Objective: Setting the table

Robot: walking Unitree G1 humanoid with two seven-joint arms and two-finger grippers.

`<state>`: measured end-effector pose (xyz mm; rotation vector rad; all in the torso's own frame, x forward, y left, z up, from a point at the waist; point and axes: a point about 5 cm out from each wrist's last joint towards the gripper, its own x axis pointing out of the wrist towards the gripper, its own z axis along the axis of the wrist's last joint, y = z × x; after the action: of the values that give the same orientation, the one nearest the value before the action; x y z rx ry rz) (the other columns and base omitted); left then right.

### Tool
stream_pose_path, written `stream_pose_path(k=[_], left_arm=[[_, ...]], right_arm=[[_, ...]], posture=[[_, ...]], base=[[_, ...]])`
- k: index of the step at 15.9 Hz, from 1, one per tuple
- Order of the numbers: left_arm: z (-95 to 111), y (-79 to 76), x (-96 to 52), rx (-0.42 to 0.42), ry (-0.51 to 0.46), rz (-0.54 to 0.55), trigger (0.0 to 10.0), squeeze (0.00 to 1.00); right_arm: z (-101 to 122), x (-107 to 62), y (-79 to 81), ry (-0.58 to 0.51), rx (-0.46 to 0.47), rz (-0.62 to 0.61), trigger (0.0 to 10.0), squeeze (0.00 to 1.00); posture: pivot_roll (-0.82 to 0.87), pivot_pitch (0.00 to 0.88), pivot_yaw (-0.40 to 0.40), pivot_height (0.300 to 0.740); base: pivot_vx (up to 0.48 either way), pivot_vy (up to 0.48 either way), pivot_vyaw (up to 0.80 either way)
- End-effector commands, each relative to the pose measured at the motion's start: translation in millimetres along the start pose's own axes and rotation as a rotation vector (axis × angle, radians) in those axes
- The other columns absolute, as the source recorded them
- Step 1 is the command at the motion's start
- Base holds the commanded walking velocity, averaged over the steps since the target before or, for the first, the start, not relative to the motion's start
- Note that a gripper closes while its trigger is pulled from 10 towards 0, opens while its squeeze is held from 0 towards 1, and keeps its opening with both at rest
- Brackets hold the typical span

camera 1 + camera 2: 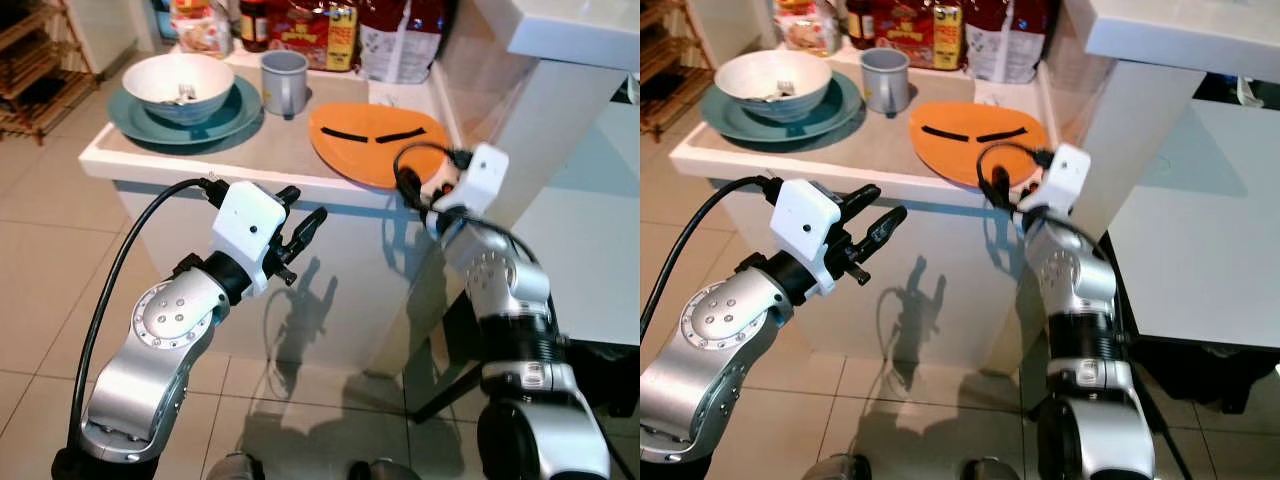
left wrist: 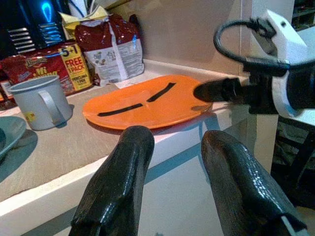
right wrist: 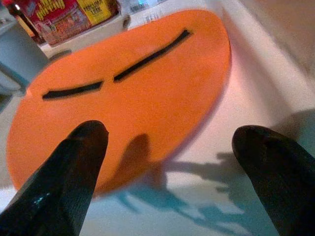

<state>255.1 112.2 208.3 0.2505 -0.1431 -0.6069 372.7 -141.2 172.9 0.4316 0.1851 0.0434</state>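
Both hands open and empty, right hand (image 3: pixel 167 147) at flat orange plate (image 3: pixel 123 93) on white desk (image 1: pixel 200 150); nothing yet moved.

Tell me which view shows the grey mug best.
The left eye view: the grey mug stands whole and sharp beside the orange plate. The right eye view shows it equally whole, the left wrist view from the side, the right wrist view just a blurred edge.

A yellow panel on the red packet (image 2: pixel 44 66) reads "5+1 FREE PACK".
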Motion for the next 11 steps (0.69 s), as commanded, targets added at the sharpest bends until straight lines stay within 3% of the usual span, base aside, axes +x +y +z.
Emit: stream_pose_path(k=[1,4,7,8,10,11], left_arm=[[3,-3.0,0.1,0.003,-0.015,-0.024,10.0,0.00],[3,-3.9,-0.7,0.003,-0.013,-0.033,10.0,0.00],[3,-4.6,-1.3,0.008,-0.009,-0.045,10.0,0.00],[3,-4.6,-1.2,0.009,-0.009,-0.047,10.0,0.00],[5,-5.4,-0.7,0.012,-0.009,-0.068,10.0,0.00],[5,-5.5,-0.5,0.011,-0.009,-0.070,10.0,0.00]], right_arm=[[1,3.0,-0.2,0.009,-0.021,0.000,10.0,0.00],[-8,9.8,-1.0,0.089,0.011,-0.032,10.0,0.00],[-11,18.8,15.5,0.163,0.132,0.041,10.0,0.00],[-9,20.8,17.9,0.167,0.154,0.043,10.0,0.00],[-6,27.0,26.0,0.219,0.287,0.050,10.0,0.00],[-5,28.2,26.2,0.221,0.301,0.042,10.0,0.00]], posture=[[0.02,0.070,-0.068,0.740],[0.03,0.072,-0.071,0.740],[0.03,0.073,-0.071,0.740],[0.03,0.072,-0.072,0.740],[0.03,0.073,-0.075,0.740],[0.03,0.074,-0.076,0.740]], base=[[0.000,0.000,0.00],[0.000,0.000,0.00],[0.000,0.000,0.00],[0.000,0.000,0.00],[0.000,0.000,0.00],[0.000,0.000,0.00]])
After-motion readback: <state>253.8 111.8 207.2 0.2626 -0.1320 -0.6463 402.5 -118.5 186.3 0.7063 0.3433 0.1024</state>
